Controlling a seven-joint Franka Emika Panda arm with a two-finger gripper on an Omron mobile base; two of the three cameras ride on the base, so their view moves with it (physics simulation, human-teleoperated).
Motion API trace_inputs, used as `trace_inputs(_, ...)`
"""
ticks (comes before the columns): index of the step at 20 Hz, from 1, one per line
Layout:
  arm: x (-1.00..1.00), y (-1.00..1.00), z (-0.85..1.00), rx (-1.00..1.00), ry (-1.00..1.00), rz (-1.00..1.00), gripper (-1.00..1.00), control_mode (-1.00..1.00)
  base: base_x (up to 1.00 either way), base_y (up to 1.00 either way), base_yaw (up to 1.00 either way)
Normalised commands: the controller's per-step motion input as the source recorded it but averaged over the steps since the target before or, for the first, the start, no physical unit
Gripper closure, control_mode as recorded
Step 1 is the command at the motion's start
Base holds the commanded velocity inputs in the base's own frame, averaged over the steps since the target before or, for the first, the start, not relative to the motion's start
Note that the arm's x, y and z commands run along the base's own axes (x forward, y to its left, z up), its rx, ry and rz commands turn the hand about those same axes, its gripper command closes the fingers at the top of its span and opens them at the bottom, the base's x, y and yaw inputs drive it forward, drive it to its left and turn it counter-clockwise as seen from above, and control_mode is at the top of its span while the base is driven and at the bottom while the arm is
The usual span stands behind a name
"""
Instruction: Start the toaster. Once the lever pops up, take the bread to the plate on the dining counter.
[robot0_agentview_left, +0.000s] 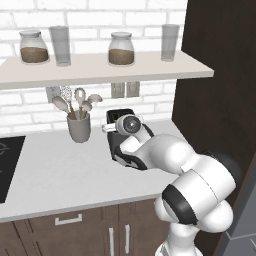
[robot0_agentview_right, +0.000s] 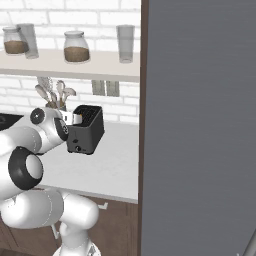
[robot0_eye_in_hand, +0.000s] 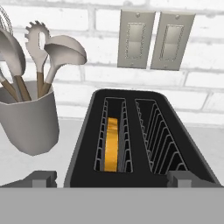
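Note:
The dark grey toaster (robot0_eye_in_hand: 140, 144) stands on the white kitchen counter (robot0_agentview_left: 60, 170) by the brick wall. It shows again past my arm (robot0_agentview_left: 120, 116) and from its knob side (robot0_agentview_right: 86, 131). The bread (robot0_eye_in_hand: 113, 144) sits on edge deep in the left slot, with only its golden-orange crust showing. The right slot is empty. My gripper (robot0_eye_in_hand: 113, 180) hovers just above the toaster's near edge, open, its fingertips (robot0_eye_in_hand: 41, 178) set narrower than the toaster top and nothing between them. I cannot make out the lever. The plate and the dining counter are out of view.
A grey utensil cup (robot0_agentview_left: 79, 127) with spoons stands just left of the toaster. A shelf (robot0_agentview_left: 100, 70) with jars and glasses hangs above. Two wall switches (robot0_eye_in_hand: 151, 40) sit behind. A tall dark cabinet (robot0_agentview_left: 215, 100) closes the right side, and a stove (robot0_agentview_left: 7, 165) lies far left.

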Motion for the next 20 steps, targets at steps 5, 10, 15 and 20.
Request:
trace_inputs(5, 0.0, 0.0, 0.0, 0.0, 0.0, 0.0, -1.0, -1.0, 0.0, 0.0, 0.0)
trace_inputs(10, 0.0, 0.0, 0.0, 0.0, 0.0, 0.0, -1.0, -1.0, 0.0, 0.0, 0.0)
trace_inputs(15, 0.0, 0.0, 0.0, 0.0, 0.0, 0.0, -1.0, -1.0, 0.0, 0.0, 0.0)
trace_inputs(20, 0.0, 0.0, 0.0, 0.0, 0.0, 0.0, -1.0, -1.0, 0.0, 0.0, 0.0)
